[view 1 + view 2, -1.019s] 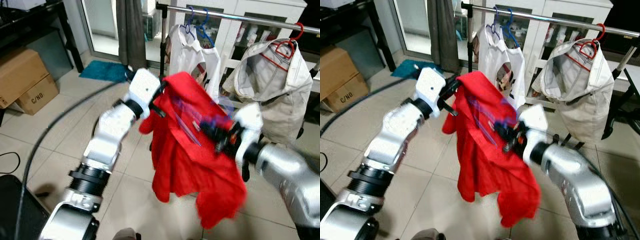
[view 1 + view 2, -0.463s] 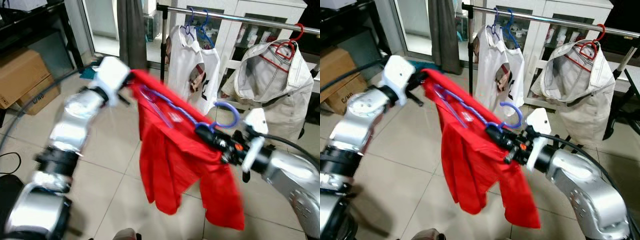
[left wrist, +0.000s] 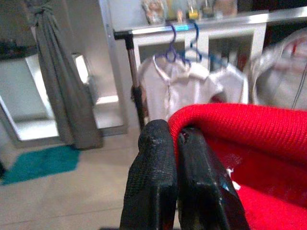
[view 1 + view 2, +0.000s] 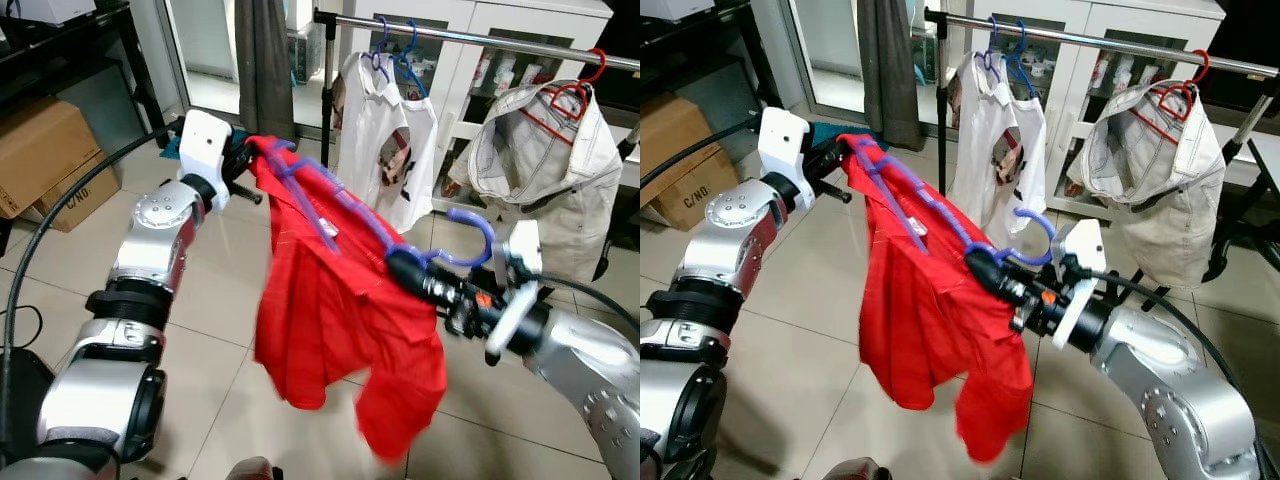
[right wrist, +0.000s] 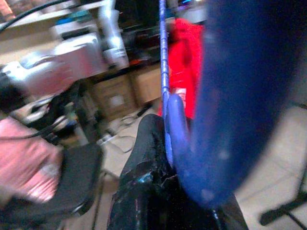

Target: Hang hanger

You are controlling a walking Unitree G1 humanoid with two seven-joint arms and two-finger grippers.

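Observation:
A red shirt (image 4: 330,310) hangs on a blue hanger (image 4: 390,240), stretched between my two arms in front of a clothes rail (image 4: 470,35). My left gripper (image 4: 245,160) is shut on the shirt's shoulder end; in the left wrist view its fingers (image 3: 158,182) pinch the red cloth (image 3: 249,143). My right gripper (image 4: 410,272) is shut on the hanger just below its hook (image 4: 470,240); in the right wrist view the blue hanger neck (image 5: 216,96) lies against the black fingers (image 5: 153,187). The hook is below and in front of the rail.
On the rail hang white shirts on blue hangers (image 4: 385,130) and a beige garment on a red hanger (image 4: 545,150). Cardboard boxes (image 4: 45,160) stand at the left, a teal mat (image 4: 205,140) lies on the tiled floor, and a black cable (image 4: 60,210) trails by my left arm.
My left gripper has moved out to the left with the shirt's shoulder. The right gripper has moved right and a little up with the hanger's hook; the shirt's lower part swings.

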